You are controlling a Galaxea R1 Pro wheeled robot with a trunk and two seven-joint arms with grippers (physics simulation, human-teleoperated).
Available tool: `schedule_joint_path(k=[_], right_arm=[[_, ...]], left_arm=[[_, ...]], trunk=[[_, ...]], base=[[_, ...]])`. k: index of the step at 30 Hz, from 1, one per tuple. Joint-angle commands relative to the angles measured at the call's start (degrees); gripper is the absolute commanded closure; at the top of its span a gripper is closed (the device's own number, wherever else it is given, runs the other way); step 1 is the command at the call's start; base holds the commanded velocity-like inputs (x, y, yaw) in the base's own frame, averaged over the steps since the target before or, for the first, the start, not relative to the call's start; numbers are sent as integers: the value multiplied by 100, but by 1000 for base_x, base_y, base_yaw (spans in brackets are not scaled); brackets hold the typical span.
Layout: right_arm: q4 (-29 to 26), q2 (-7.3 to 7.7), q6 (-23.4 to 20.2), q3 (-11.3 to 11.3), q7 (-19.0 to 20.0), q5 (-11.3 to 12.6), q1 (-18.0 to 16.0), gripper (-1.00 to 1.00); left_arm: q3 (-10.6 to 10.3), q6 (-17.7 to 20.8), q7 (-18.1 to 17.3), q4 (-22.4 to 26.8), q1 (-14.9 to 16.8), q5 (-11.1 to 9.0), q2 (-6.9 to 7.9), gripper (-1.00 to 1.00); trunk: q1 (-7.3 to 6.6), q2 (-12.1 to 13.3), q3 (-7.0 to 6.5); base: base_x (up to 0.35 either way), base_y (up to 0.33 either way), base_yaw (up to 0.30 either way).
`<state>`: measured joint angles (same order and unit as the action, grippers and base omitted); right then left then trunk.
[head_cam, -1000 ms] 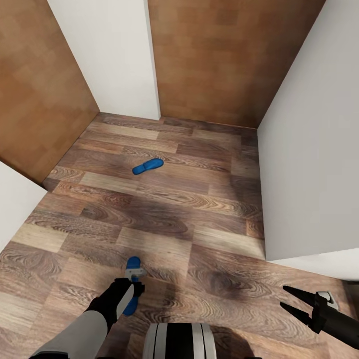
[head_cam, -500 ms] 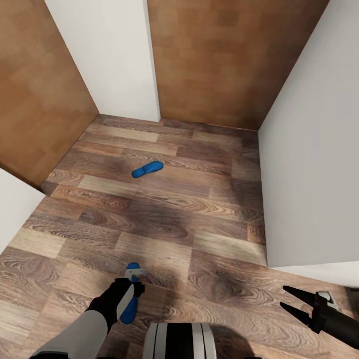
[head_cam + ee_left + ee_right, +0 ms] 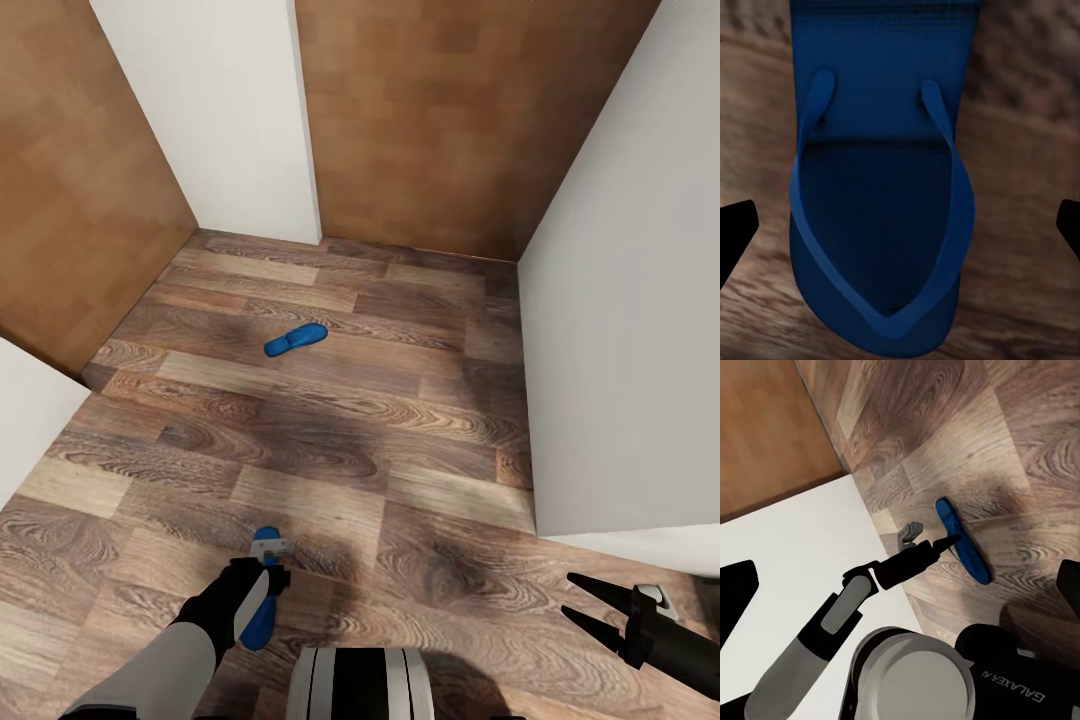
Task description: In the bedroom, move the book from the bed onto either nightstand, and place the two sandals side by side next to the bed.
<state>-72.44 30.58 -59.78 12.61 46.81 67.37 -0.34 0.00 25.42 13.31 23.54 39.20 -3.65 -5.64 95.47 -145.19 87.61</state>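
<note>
While the left end effector (image 3: 262, 580) hangs low over the near blue sandal (image 3: 260, 612) on the plank floor (image 3: 400, 420), its dark fingertips (image 3: 736, 234) stand spread on either side of the straps, touching nothing. The other sandal (image 3: 296, 338) lies well apart, farther off toward the wood-panelled wall (image 3: 440, 120). The right end effector (image 3: 588, 608) hovers released, its prongs apart.
</note>
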Motion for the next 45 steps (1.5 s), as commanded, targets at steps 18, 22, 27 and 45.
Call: schedule_joint_path(k=[18, 22, 27, 45], right_arm=[[2, 0, -22, 5, 30, -22, -3, -100], [2, 0, -22, 5, 30, -22, -2, -100], [2, 0, -22, 5, 30, -22, -1, -100], [2, 0, -22, 5, 30, -22, -2, -100]], left_arm=[[-3, 29, 32, 10, 0, -39, 1, -100], [-4, 31, 32, 10, 0, -39, 1, -100], [-4, 28, 32, 10, 0, -39, 1, -100], [-2, 32, 32, 10, -2, -39, -3, -100]], trunk=[[15, -9, 136], [25, -15, 225], [25, -15, 225], [33, -19, 291]], base=[[0, 0, 0], [0, 0, 0], [0, 0, 0], [0, 0, 0]])
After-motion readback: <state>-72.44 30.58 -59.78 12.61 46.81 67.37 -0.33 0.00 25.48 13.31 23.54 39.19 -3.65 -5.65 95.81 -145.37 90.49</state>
